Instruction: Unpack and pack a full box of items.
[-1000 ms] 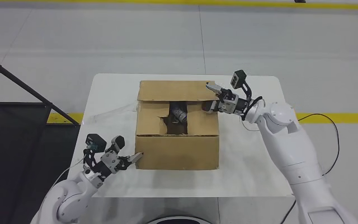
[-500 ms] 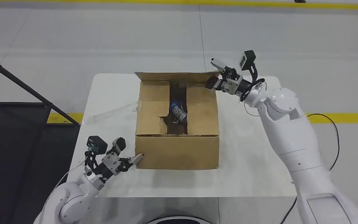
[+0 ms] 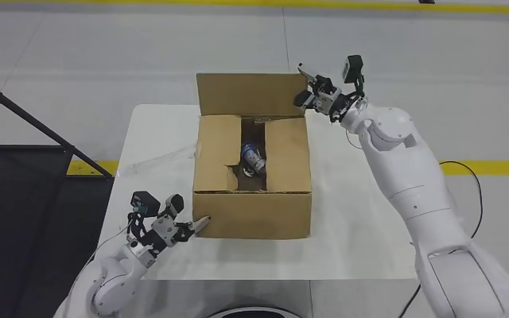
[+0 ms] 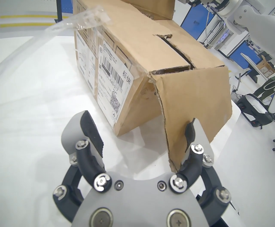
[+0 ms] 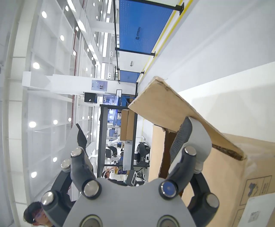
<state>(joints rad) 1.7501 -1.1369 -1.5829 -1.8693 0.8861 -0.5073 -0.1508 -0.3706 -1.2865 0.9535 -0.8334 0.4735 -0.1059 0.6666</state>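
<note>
Where the white tabletop point(image 3: 358, 226) has its middle, the cardboard box point(image 3: 219, 171) stands, partly opened at the top. Its far flap point(image 3: 250, 94) stands upright at the edge away from the robot, and the near flap point(image 4: 193, 101) hangs down in front of the front wall, a little away from it. The two inner flaps point(image 3: 288, 155) lie flat with a narrow gap between them, and through this gap a small item point(image 3: 252, 157) with blue and white on it shows inside the box; I cannot tell what it is. On the box's wall at the robot's left side there are white labels point(image 4: 113, 79), and a strip of clear film point(image 4: 81, 19) sticks out from the upper part of this wall. The right hand point(image 3: 302, 83) is at the far right corner of the box, raised above the tabletop; its fingers are spread wide, they hold nothing, and one finger point(image 5: 193, 139) lies against the upright far flap near its corner. The left hand point(image 3: 188, 216) is low over the tabletop at the near left corner of the box; it is also wide open, and the torn lower corner of the near flap reaches between its fingers, touching one pad point(image 4: 190, 133), but is not clamped. Beyond the tabletop lies a grey floor point(image 3: 119, 48) with a yellow line point(image 3: 465, 167).
</note>
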